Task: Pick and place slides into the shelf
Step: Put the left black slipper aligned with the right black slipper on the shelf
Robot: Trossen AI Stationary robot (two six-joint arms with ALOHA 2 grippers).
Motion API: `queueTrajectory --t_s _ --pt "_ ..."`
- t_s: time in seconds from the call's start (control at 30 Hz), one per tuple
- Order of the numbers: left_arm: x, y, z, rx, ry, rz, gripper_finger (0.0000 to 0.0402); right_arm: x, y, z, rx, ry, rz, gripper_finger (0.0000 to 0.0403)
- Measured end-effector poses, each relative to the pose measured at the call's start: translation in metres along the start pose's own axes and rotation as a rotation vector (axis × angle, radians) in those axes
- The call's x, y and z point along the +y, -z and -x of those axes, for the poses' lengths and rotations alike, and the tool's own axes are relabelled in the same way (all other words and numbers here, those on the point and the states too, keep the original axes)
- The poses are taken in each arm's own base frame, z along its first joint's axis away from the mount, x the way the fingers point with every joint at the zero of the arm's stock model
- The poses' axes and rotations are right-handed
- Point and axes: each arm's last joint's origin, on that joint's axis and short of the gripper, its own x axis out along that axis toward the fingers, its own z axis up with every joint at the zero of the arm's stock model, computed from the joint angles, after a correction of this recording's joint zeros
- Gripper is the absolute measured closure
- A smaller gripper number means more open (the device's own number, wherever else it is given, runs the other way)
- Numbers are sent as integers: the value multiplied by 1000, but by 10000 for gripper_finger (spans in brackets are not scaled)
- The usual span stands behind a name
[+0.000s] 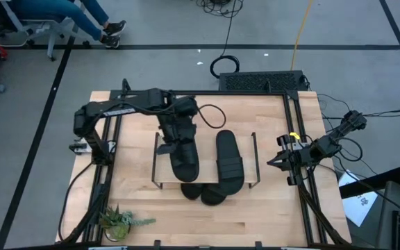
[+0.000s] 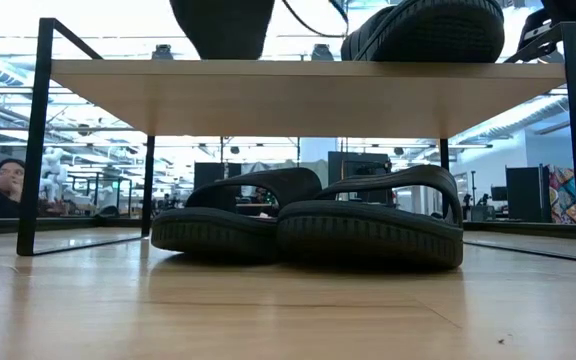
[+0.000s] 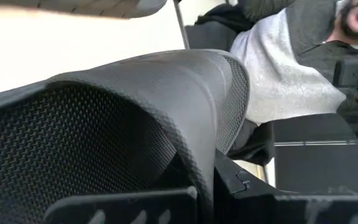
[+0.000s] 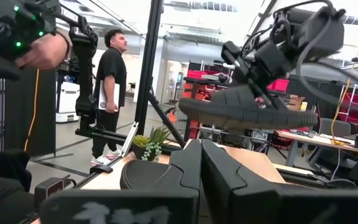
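Observation:
The shelf point(image 1: 250, 182) stands mid-table, its plank top point(image 2: 298, 95) on thin black legs. One black slide point(image 1: 229, 161) lies on the right half of the top. Two more slides point(image 2: 238, 215) point(image 2: 368, 225) rest on the table under the plank. My left gripper point(image 1: 178, 132) is shut on another slide point(image 1: 185, 158), held over the left half of the top. In the low view this slide's underside point(image 2: 223, 25) shows low above the plank. My right gripper point(image 1: 275, 162) waits shut at the table's right edge, away from the shelf. My left gripper comes at the slide point(image 4: 247, 111) slanting down from the table's far left and grips its upper side point(image 4: 253, 84). In its own wrist view the slide's strap edge runs down between the two fingers. The slide hangs roughly level, clear of the table.
A small potted plant point(image 1: 120, 222) stands at the near left corner. Black frame rails point(image 1: 298, 139) run along the table's left and right sides. Cables and a black box point(image 1: 262, 81) lie beyond the far edge. People point(image 4: 112, 93) are in the room beyond.

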Motion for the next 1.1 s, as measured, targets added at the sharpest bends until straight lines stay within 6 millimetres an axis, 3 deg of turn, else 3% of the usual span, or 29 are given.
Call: queueTrajectory --t_s 0.67,1.1 --pt "49 -15 -51 101 59 62 400 0 0 0 1 -1 1 403" --pt "44 -18 -64 117 65 37 400 0 0 0 0 0 15 403"
